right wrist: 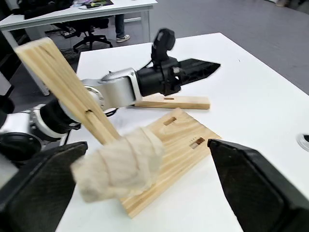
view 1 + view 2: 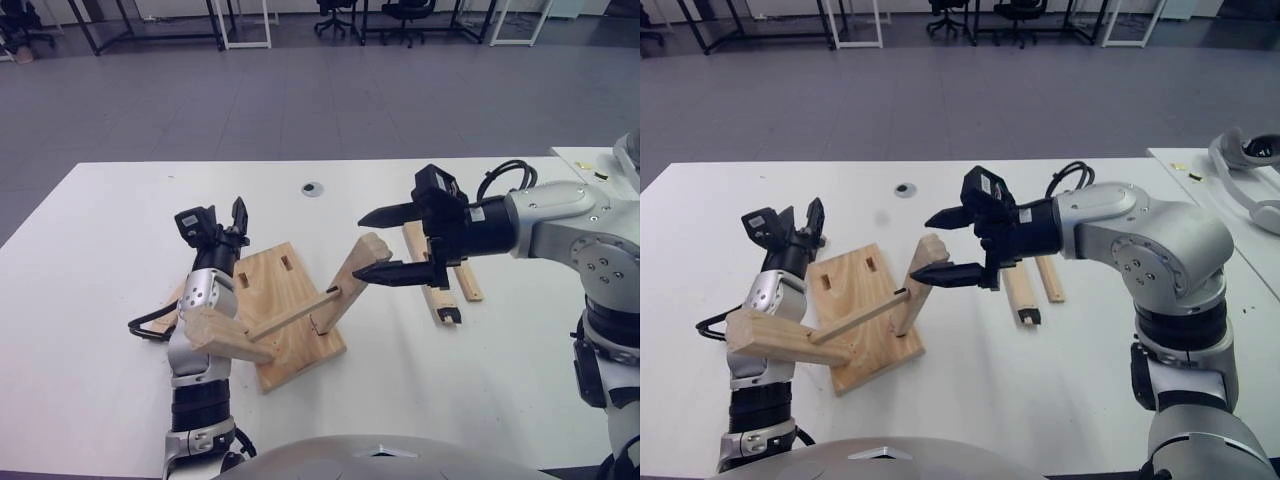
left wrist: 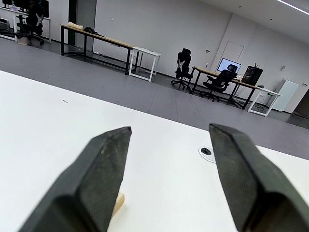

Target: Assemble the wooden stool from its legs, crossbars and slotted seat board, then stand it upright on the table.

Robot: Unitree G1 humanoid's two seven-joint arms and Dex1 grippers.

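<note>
My open right fingers (image 2: pixel 385 213) straddle the leg (image 2: pixel 362 262), likely to press it into the seat board (image 2: pixel 290 345); left fingers (image 2: pixel 240 213) open.

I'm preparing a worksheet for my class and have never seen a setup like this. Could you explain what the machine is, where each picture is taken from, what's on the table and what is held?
It is a humanoid robot with two arms, each ending in a two-fingered hand. Two pictures come from cameras in its head, looking down over a white table. The other two come from a camera on each wrist. On the table lies a slotted seat board. Leaning over it is a half-built frame: two legs joined by a crossbar. More wooden pieces lie beside the right arm. The right hand is open around the top of one leg, not clamping it. The left hand is open and empty.
</note>
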